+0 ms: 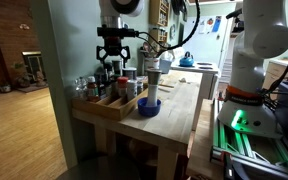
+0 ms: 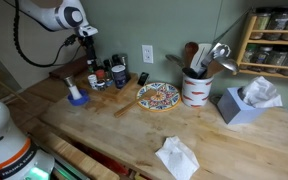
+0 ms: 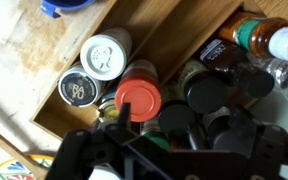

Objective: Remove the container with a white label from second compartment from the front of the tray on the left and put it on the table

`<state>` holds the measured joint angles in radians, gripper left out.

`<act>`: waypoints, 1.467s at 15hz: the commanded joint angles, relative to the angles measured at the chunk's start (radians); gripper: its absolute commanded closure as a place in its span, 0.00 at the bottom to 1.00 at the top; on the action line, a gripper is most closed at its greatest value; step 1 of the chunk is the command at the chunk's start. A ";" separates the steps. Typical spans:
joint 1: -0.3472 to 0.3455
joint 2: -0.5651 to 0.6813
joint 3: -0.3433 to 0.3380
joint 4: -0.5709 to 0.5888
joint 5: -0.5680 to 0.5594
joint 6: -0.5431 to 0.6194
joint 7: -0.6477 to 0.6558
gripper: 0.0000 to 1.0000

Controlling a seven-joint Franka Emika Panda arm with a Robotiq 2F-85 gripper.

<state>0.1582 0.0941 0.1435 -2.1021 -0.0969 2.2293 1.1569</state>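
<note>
The light-wood tray [image 1: 108,106] sits at the table's [image 1: 179,115] edge and also shows in an exterior view [image 2: 102,84]. It holds several jars and bottles. My gripper [image 1: 117,48] hangs open and empty just above them, as an exterior view [image 2: 87,42] also shows. In the wrist view the open fingers [image 3: 179,125] straddle black-lidded jars [image 3: 204,95]. A red-lidded jar [image 3: 137,97] is by the left finger. A white-lidded jar [image 3: 105,55] and a dark patterned lid [image 3: 79,88] fill the end compartment. From above I cannot tell which container has the white label.
A blue bowl [image 1: 149,106] holding a tall white container stands beside the tray, seen again in an exterior view [image 2: 77,98]. A patterned plate [image 2: 157,96], a utensil crock [image 2: 194,88], a tissue box [image 2: 246,102] and crumpled paper [image 2: 177,156] lie on the table.
</note>
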 commanded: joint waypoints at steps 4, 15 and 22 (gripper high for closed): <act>0.016 0.052 -0.008 -0.001 0.075 0.071 0.039 0.00; 0.034 0.095 -0.028 -0.005 0.020 0.139 0.246 0.00; 0.032 0.124 -0.033 -0.009 0.056 0.203 0.263 0.00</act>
<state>0.1765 0.2051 0.1241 -2.1012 -0.0611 2.3878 1.3996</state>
